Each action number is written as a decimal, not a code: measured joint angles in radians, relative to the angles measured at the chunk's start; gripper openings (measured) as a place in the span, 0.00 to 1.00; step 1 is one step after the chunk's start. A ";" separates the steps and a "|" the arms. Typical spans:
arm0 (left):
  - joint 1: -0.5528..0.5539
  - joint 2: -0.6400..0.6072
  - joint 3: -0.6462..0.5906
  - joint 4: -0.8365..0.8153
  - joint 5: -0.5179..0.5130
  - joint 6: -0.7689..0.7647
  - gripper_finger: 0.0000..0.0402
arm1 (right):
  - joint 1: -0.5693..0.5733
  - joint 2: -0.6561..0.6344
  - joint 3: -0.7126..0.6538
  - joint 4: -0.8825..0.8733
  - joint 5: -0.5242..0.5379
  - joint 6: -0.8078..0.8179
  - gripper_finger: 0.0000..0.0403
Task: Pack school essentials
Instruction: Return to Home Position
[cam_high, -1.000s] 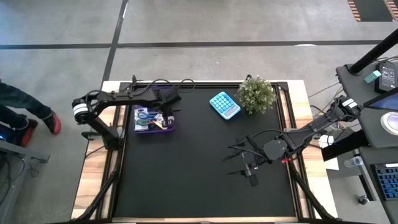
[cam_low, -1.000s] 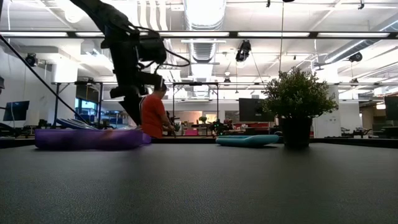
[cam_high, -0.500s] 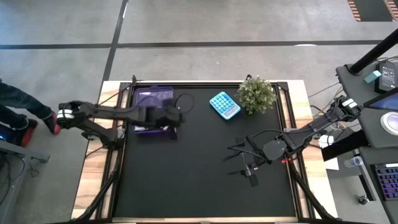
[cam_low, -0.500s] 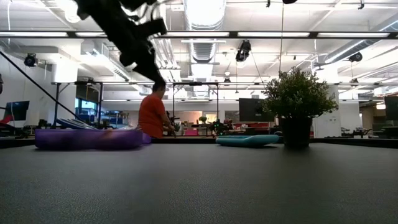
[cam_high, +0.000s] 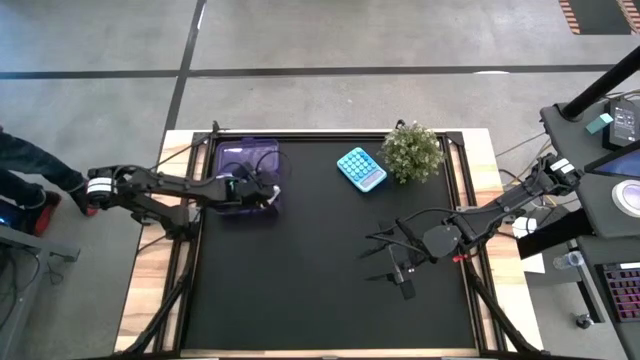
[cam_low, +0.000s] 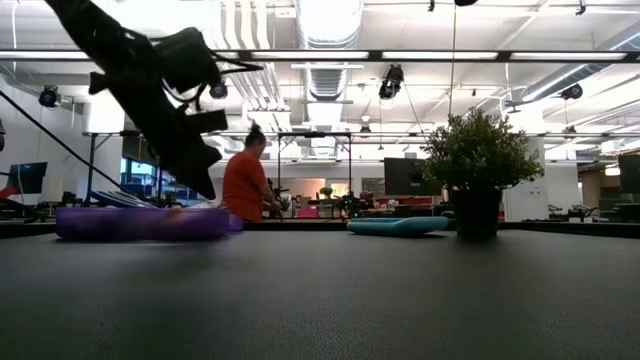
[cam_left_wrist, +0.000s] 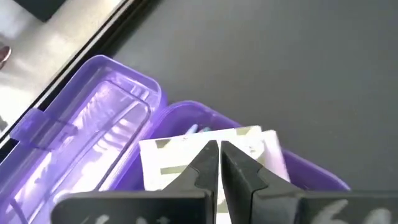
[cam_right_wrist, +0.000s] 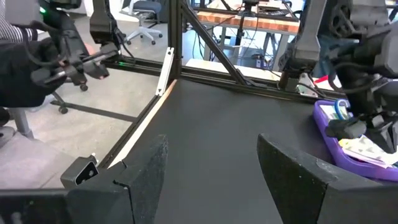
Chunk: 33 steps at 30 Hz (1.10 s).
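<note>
The translucent purple case (cam_high: 245, 178) lies near the table's far left corner, its lid (cam_left_wrist: 93, 124) swung open. In its tray a pale paper square or pack (cam_left_wrist: 180, 158) lies on top, with teal pen tips (cam_left_wrist: 196, 129) beside it; blue scissors handles show too. My left gripper (cam_left_wrist: 219, 148) is shut and slants down just over the tray (cam_high: 266, 190), its tips slightly above the case in the low view (cam_low: 203, 188). My right gripper (cam_high: 388, 262) waits open, low over the right half of the table, far from the case (cam_right_wrist: 348, 146).
A blue calculator (cam_high: 361, 168) and a small potted plant (cam_high: 412, 150) stand by the far edge, right of the case. Bare black mat (cam_high: 300, 280) fills the middle and near side. A person in a red top (cam_low: 245, 185) is in the room behind.
My left gripper rose from the case, swung high while the arm drew back toward the table's left edge, then came down again over the tray, now more steeply tipped. The case stayed in place.
</note>
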 joint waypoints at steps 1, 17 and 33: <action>0.004 0.000 -0.011 0.021 -0.001 0.000 0.00 | 0.000 0.000 0.000 0.000 0.000 -0.003 0.59; -0.423 -0.175 -0.015 0.224 -0.253 0.155 0.00 | -0.002 -0.013 -0.136 0.130 0.239 -0.219 0.58; -0.694 -0.233 -0.017 0.175 -0.393 0.111 0.00 | -0.004 -0.211 -0.372 0.364 0.261 -0.311 0.57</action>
